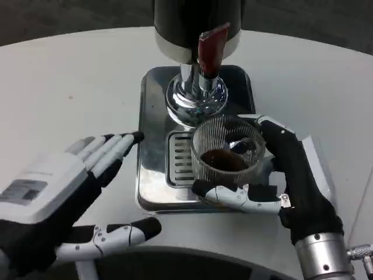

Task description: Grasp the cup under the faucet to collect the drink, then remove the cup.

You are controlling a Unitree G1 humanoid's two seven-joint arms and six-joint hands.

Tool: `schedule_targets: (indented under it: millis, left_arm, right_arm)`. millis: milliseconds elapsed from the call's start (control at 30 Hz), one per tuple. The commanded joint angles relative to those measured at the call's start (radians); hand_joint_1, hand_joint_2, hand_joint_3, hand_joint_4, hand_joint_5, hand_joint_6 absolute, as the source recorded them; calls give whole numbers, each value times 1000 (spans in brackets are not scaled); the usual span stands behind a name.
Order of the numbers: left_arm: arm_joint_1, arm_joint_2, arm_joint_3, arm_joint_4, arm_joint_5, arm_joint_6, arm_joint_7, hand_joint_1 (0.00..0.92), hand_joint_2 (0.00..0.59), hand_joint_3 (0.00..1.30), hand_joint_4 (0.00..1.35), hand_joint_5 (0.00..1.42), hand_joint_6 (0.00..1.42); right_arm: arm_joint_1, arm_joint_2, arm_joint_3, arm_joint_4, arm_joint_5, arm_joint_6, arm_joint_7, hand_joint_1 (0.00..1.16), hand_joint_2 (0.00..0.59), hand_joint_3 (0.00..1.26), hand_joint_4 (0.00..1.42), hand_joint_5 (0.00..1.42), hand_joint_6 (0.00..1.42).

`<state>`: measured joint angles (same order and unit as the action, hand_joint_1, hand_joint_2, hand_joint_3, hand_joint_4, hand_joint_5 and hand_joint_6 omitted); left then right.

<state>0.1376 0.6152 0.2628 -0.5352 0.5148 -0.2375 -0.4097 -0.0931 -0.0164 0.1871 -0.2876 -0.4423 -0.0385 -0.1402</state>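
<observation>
Presently the white worktop [70,81] carries a steel dispenser base [152,116] with a slotted drip grate [179,158], and the dark dispenser body [192,23] rises at its rear with a red tap lever [211,45] over the chrome faucet [197,96]. The left hand [67,186] is held above the worktop beside the base, fingers spread, released and grasping nothing. The right hand [274,181] is wrapped around the ribbed glass cup [226,156], thumb across the near wall and fingers behind the far side, so it is grasping the cup. The cup is held upright above the grate, just in front of and below the faucet, with dark liquid in its bottom. Judgement: the right hand is the nearer and already engaged; removal calls for drawing the cup toward the robot with its vertical axis kept level, since tilting risks a spill.
</observation>
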Motion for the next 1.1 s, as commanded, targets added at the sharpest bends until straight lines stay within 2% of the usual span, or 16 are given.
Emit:
schedule_targets:
  millis: [33, 300, 633, 867, 1100]
  left_arm:
    - [40, 0, -26, -75, 82, 51, -20, 0, 105, 0, 0, 0, 0]
    - [109, 11, -2, -100, 135, 33, 4, 0, 90, 0, 0, 0, 0]
    - [192, -44, -11, -123, 198, -7, 87, 0, 67, 0, 0, 0, 0]
    - [194, -50, -24, -111, 218, -63, 131, 0, 51, 0, 0, 0, 0]
    - [179, -67, -52, -121, 231, -62, 133, 0, 46, 0, 0, 0, 0]
  right_arm:
    - [30, -8, 6, -92, 20, -13, 33, 1149, 87, 795, 943, 950, 1298]
    - [79, -30, 22, -230, 40, 3, 122, 1145, 96, 801, 953, 950, 1298]
    - [210, -41, 56, -382, 72, 25, 201, 1144, 97, 799, 954, 950, 1297]
    - [284, -57, 87, -434, 82, 13, 231, 1143, 97, 795, 954, 950, 1299]
    - [321, -62, 80, -437, 104, -11, 216, 1141, 103, 789, 954, 950, 1299]
